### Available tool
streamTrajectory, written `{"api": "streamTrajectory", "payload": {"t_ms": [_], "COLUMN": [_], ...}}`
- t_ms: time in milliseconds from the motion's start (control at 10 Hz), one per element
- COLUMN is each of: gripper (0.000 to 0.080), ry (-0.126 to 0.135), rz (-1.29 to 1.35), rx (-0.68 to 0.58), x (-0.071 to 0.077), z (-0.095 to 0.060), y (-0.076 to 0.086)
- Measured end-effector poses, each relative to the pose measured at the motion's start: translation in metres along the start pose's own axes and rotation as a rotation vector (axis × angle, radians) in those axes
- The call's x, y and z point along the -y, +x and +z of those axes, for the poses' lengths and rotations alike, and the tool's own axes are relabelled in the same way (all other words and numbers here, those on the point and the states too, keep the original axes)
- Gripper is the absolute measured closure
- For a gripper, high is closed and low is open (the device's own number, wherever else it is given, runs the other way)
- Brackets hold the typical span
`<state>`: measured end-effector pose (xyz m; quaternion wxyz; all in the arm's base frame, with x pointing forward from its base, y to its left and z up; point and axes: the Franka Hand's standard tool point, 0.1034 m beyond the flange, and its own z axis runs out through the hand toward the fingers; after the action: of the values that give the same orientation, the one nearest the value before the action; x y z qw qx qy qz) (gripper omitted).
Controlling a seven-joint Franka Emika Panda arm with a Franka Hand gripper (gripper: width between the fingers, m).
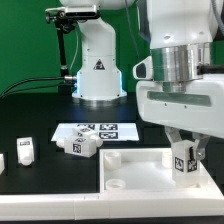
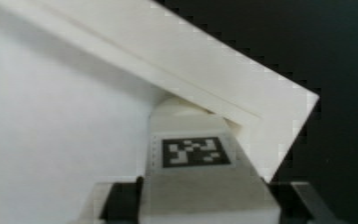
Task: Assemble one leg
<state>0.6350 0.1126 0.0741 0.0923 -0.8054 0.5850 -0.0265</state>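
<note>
My gripper is shut on a leg, a chunky white peg with a black-and-white tag. It holds the leg upright over the near right corner of the large white square panel. In the wrist view the leg sits between the two dark fingers, its far end against the panel's raised rim at a corner. I cannot tell whether the leg's tip is in a corner hole. Three more legs lie on the black table: one by the marker board, one further left, one at the exterior view's left edge.
The marker board lies flat behind the panel. The arm's white base stands at the back, with a black stand beside it. A round hole shows in the panel's far left corner, another nearer.
</note>
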Motion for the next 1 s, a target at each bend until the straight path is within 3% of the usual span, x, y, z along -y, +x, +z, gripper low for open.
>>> {"api": "streamTrajectory", "payload": {"t_ms": [200, 500, 700, 800, 900, 1000], "gripper": [0.0512, 0.0512, 0.0229, 0.0229, 0.0164, 0.0154], "ry": [0.008, 0.0, -0.004, -0.012, -0.031, -0.028], "rz": [0.192, 0.128, -0.242, -0.401, -0.564, -0.573], "rx": [0.006, 0.006, 0.008, 0.019, 0.025, 0.022], "x": [0.001, 0.0005, -0.0011, -0.0008, -0.0015, -0.0012], "z": [0.0009, 0.001, 0.0005, 0.0001, 0.0008, 0.0009], "y": [-0.0054, -0.0057, 0.0018, 0.001, -0.0047, -0.0031]}}
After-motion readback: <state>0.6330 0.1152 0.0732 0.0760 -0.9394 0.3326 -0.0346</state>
